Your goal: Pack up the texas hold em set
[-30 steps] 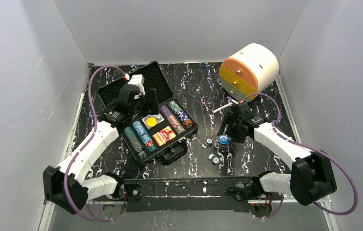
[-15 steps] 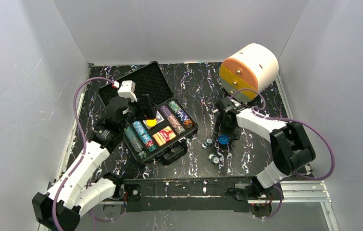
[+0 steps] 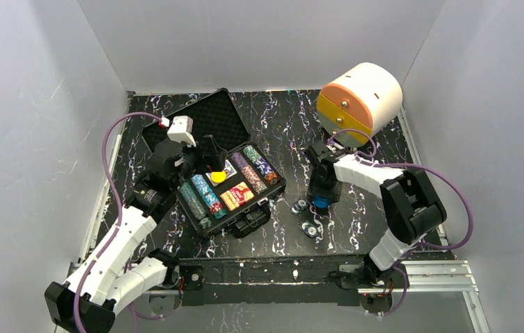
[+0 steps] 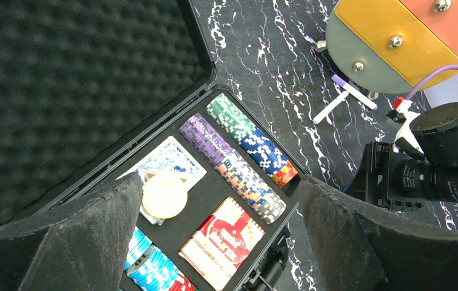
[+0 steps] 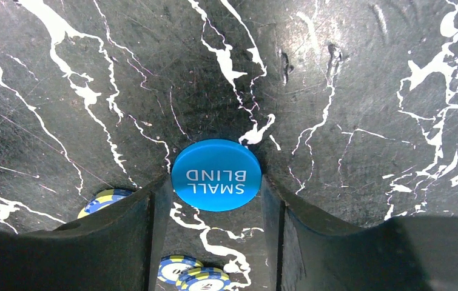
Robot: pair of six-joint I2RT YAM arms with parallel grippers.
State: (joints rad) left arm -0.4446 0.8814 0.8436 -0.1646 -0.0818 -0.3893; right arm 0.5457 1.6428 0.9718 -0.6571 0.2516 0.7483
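Right wrist view is showing the right gripper (image 5: 216,188) closing on a blue button (image 5: 216,174) marked SMALL BLIND at its edges, flat on the black marbled table (image 5: 366,91) near loose blue-and-yellow chips (image 5: 193,276); the top view is not resolving that lettering. Left wrist view is showing the left gripper (image 4: 220,188) hanging wide open and empty above the open black case (image 4: 80,91), its tray holding chip rows (image 4: 238,157), a red card deck (image 4: 223,242) and a pale round button (image 4: 164,195), with the cream-and-orange drawer box (image 4: 396,36) standing beyond.
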